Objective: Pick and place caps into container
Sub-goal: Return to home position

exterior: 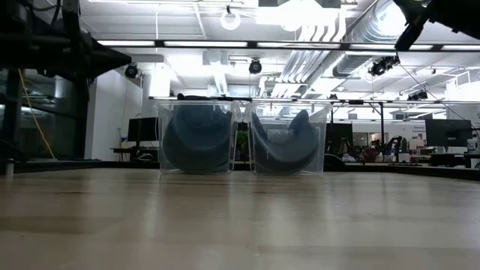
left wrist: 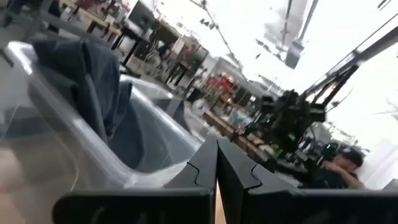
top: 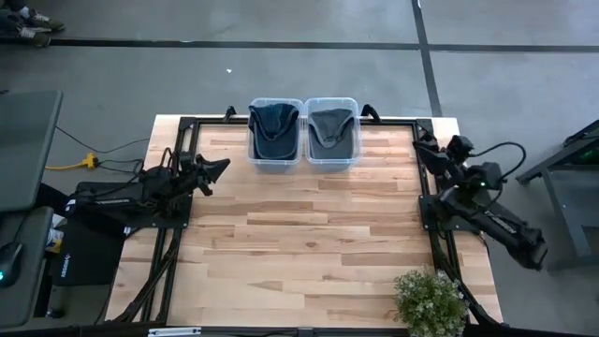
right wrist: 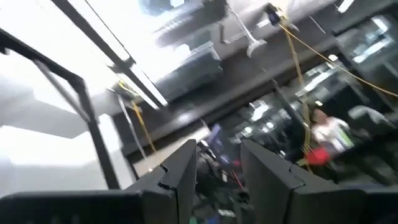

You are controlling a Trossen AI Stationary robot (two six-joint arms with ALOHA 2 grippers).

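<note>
Two clear bins stand side by side at the table's far edge. The left bin (top: 264, 150) holds a dark blue cap (top: 274, 122), and the right bin (top: 348, 150) holds a grey-blue cap (top: 330, 126); both caps rest inside against the bin walls (exterior: 196, 139) (exterior: 289, 139). My left gripper (top: 221, 168) is shut at the table's left side, pointing toward the bins with nothing in it; the blue cap (left wrist: 93, 74) shows beyond it. My right gripper (top: 423, 140) is tipped upward at the right edge. It is open (right wrist: 219, 155) and holds nothing.
A potted plant (top: 430, 300) stands at the near right corner. Black frame rails (top: 178, 225) run along the table's left, right and far sides. Bare wood (top: 309, 234) lies between the arms. A person (left wrist: 342, 165) sits in the room beyond.
</note>
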